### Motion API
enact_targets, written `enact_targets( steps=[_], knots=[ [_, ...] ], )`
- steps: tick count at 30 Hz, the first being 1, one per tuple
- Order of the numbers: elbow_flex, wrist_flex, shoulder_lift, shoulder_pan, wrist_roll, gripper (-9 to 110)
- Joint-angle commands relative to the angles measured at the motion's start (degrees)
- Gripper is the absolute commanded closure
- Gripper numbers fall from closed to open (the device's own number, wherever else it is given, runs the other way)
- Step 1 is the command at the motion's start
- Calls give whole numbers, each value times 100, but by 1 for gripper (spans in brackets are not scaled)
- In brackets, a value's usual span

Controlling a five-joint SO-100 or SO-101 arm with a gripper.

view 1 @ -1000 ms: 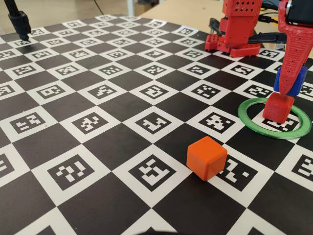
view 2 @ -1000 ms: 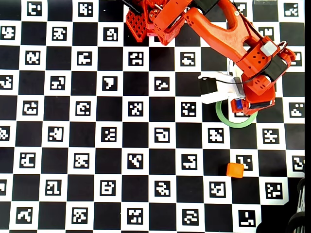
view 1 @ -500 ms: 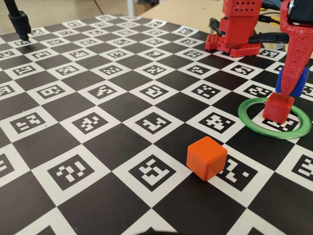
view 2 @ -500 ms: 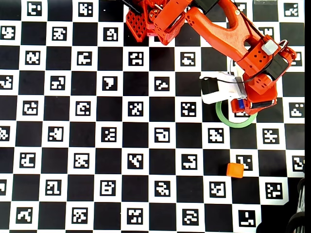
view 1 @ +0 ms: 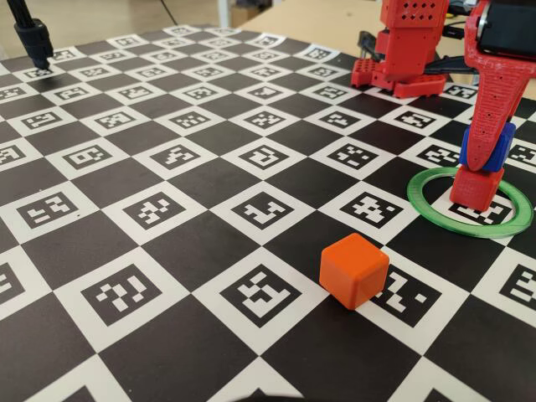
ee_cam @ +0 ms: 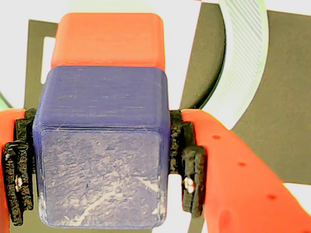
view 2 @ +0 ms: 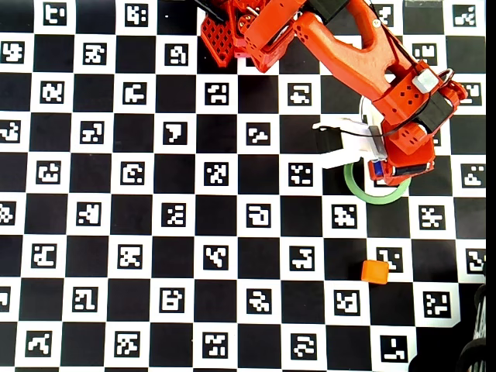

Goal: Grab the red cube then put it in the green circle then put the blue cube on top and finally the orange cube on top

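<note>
Gripper (ee_cam: pixel 102 170) clamped on blue cube (ee_cam: pixel 99 160), black pads (ee_cam: pixel 187 167) pressed to both sides in wrist view. Blue cube (view 1: pixel 497 146) held directly above red cube (view 1: pixel 476 186) in fixed view; whether they touch, cannot tell. Red cube (ee_cam: pixel 108 40) sits inside green circle (view 1: pixel 435 213) on checkerboard mat (view 1: pixel 167 251) (printed with marker squares). Orange cube (view 1: pixel 353 270) alone on mat nearer camera, well apart from ring. Overhead view: red arm (view 2: pixel 349 54) covers most of green circle (view 2: pixel 355 186); orange cube (view 2: pixel 375 271) below it.

red cube (view 2: pixel 385 172) under arm, green circle (view 2: pixel 353 184) half-covered
</note>
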State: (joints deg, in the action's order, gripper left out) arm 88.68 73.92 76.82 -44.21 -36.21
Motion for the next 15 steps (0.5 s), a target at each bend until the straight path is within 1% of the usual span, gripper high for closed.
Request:
enact_targets(
  steps=[1, 15],
  knots=[
    [-79, -44, 492, 53, 44, 96],
    [26, -149, 466, 53, 26, 96]
  ],
)
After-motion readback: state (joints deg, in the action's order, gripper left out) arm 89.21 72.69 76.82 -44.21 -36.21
